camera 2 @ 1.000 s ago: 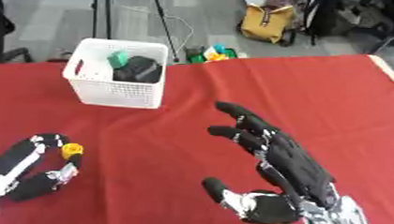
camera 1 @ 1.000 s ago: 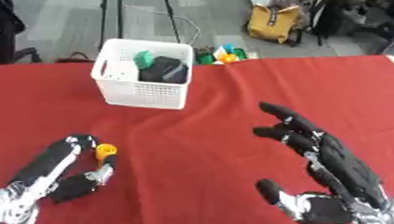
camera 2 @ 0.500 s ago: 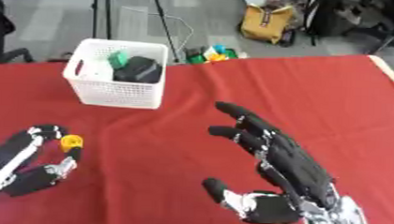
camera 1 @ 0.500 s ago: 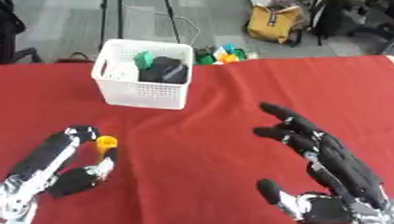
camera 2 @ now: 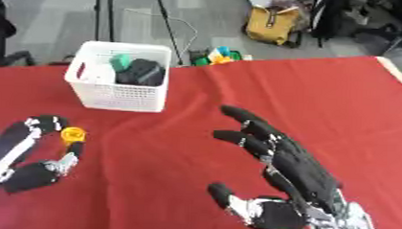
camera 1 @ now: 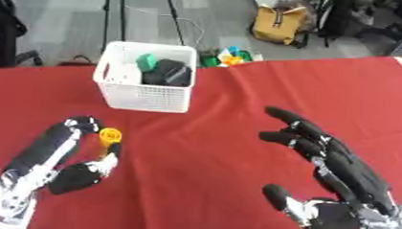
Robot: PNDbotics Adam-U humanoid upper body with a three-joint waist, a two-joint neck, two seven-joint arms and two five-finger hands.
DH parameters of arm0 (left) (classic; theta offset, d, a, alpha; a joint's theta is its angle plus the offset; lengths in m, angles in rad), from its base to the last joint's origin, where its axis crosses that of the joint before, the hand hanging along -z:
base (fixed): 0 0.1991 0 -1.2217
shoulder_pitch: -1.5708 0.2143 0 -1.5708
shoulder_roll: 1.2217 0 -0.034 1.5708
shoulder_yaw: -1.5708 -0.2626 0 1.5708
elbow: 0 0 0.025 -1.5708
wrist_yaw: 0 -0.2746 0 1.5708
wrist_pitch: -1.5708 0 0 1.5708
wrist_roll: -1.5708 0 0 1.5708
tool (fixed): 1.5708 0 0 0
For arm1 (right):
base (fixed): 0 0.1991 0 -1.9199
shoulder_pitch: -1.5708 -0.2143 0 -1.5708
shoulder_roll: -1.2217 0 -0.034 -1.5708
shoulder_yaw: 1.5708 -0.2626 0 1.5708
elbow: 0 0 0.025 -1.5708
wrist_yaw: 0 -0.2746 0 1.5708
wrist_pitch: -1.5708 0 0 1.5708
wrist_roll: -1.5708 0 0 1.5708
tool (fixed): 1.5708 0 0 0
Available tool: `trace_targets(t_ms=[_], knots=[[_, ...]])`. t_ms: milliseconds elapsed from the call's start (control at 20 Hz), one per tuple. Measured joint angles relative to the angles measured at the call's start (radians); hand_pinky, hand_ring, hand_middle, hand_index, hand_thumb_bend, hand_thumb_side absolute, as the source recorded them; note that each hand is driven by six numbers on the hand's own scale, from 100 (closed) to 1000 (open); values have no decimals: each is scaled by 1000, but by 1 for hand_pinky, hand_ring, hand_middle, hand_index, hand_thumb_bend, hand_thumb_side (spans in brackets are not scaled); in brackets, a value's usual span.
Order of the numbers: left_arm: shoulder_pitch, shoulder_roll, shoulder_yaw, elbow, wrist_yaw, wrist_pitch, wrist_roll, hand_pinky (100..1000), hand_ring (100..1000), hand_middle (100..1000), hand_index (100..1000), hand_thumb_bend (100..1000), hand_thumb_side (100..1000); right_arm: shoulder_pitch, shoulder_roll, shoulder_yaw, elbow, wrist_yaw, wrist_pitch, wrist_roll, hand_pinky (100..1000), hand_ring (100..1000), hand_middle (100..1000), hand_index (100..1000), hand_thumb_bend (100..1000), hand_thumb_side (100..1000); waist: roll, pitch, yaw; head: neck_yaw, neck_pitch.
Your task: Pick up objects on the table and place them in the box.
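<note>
One white basket [camera 1: 146, 96] stands beyond the left hand [camera 1: 56, 161], holding two things: one green piece [camera 1: 146, 62] and one black piece [camera 1: 169, 73]. One small yellow object [camera 1: 110, 135] sits between that hand's fingers and thumb. The right hand [camera 1: 336, 181] holds nothing. Perhaps three or four coloured toys [camera 1: 227, 57] lie past the table's far edge.

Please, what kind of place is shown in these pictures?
Probably a lab or office used for robot trials. A table with a red cloth stands on grey carpet, a tripod's legs rise behind the white basket, and a yellow backpack lies on the floor.
</note>
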Motion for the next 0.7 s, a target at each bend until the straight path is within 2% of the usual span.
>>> trace_targets(t_ms=[550, 600, 650, 700], knots=[[-97, 38, 12, -15, 1, 37, 13, 901, 866, 644, 625, 100, 626, 8, 0, 0, 0, -12, 1, 1, 777, 1000, 1000, 887, 409, 1000, 7, -7, -5, 0, 0], [-109, 42, 13, -13, 1, 40, 14, 901, 866, 644, 625, 100, 660, 8, 0, 0, 0, -13, 1, 1, 776, 1000, 1000, 887, 411, 1000, 9, -8, -6, 0, 0], [-122, 46, 13, -13, 1, 42, 15, 901, 865, 644, 624, 100, 621, 9, -1, 0, 0, -13, 1, 1, 777, 1000, 1000, 887, 409, 1000, 10, -10, -8, 0, 0], [-136, 50, 13, -11, 2, 44, 17, 901, 865, 644, 624, 100, 621, 9, -1, 0, 0, -13, 1, 1, 777, 1000, 1000, 887, 409, 1000, 12, -12, -9, 0, 0]])
